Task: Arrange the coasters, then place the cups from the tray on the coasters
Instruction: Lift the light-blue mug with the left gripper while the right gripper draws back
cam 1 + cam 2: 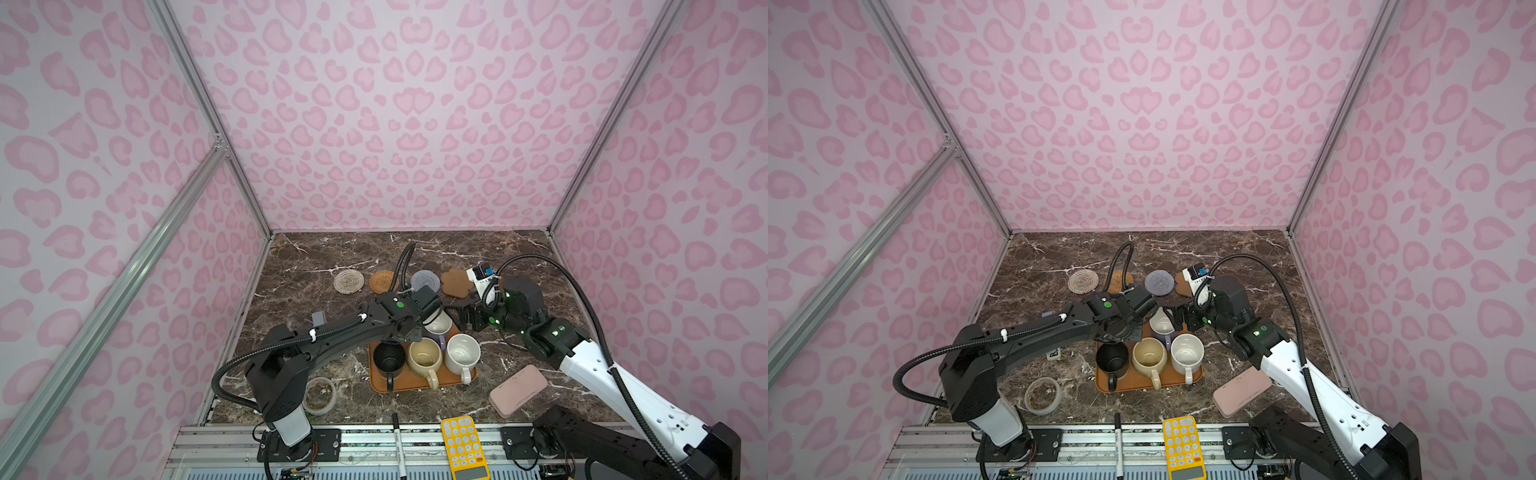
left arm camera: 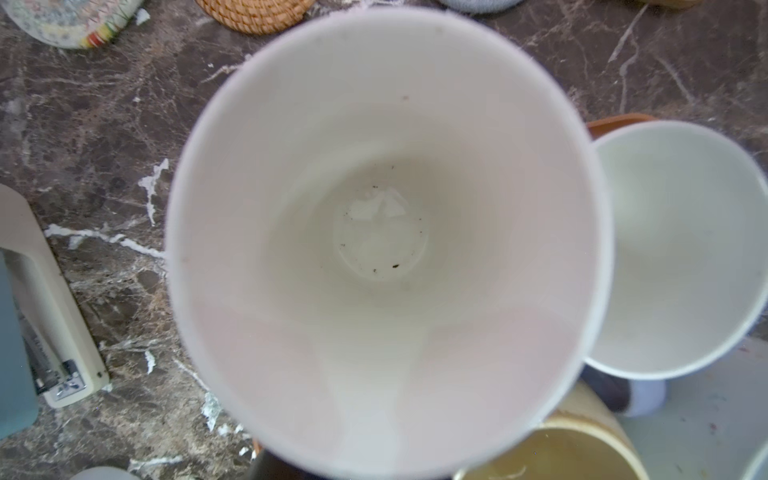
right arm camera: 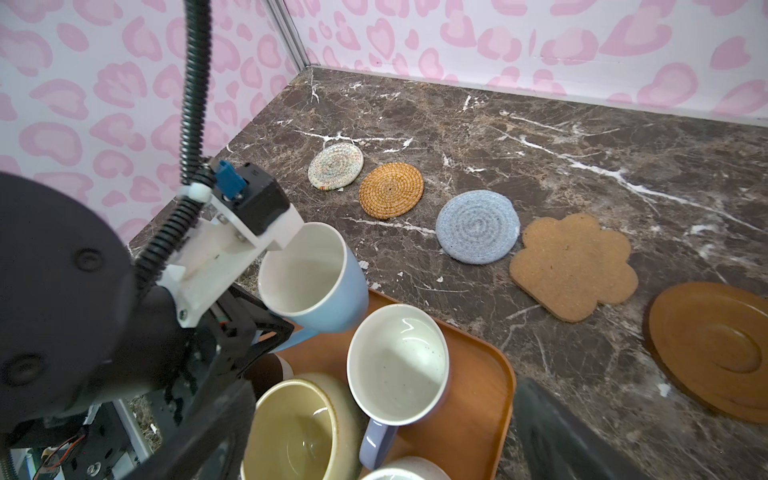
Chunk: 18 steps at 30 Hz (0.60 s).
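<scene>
My left gripper [image 3: 272,332] is shut on the handle of the light blue cup [image 3: 311,278], which tilts over the tray's [image 3: 478,395] far corner; its pale inside [image 2: 382,241] fills the left wrist view. On the tray stand the lavender cup [image 3: 397,365], the black cup [image 1: 388,357], the cream-yellow cup [image 1: 424,356] and the white speckled cup [image 1: 462,353]. Five coasters lie in a row behind: cream [image 3: 336,166], orange-tan [image 3: 391,190], grey-blue [image 3: 478,226], cork flower [image 3: 575,266], wooden [image 3: 715,353]. My right gripper [image 1: 466,318] hangs open and empty by the tray's far right corner.
A pink flat case [image 1: 518,390] lies right of the tray. A clear tape roll [image 1: 319,395] sits at the front left by the left arm's base. A stapler [image 2: 54,332] lies left of the tray. A yellow calculator [image 1: 463,446] and a marker [image 1: 399,444] rest on the front rail.
</scene>
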Tool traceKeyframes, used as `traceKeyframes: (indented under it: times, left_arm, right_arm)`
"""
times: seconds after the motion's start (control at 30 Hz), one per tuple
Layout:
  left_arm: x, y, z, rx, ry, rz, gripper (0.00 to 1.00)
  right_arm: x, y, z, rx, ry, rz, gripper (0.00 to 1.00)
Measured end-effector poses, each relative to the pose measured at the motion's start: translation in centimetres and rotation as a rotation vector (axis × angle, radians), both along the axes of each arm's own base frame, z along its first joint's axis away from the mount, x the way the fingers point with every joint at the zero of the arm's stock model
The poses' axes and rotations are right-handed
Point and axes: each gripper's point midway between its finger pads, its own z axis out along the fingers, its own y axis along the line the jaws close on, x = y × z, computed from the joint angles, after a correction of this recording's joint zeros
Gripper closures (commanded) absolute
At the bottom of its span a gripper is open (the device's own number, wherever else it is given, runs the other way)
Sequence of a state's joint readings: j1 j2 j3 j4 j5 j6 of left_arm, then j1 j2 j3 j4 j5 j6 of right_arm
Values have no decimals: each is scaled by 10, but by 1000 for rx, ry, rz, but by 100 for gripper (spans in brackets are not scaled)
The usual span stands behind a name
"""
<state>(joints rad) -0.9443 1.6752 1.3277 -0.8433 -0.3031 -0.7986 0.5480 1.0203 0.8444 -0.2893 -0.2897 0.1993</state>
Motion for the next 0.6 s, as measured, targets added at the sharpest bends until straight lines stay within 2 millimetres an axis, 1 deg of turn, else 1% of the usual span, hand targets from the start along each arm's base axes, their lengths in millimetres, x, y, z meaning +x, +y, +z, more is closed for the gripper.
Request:
traceKeyframes:
  times: [0.2, 0.3, 0.37, 0.47, 0.6]
  left_arm:
    - [5, 7, 29, -35, -51, 21, 99]
    - [10, 17, 40, -46, -69, 45, 99]
    - [15, 27, 48, -48, -85, 61, 99]
    - [24, 43, 62, -54, -116, 91, 99]
    - [39, 72, 75, -55, -145, 152, 99]
  right_arm:
    - [-1, 4, 5, 30, -4, 9, 2]
    - [1, 11, 5, 44, 2, 22, 2]
    - [1, 20, 3, 42, 14, 46, 2]
    - [3, 40, 5, 39, 18, 88, 2]
    - [11, 67, 10, 27, 26, 114, 2]
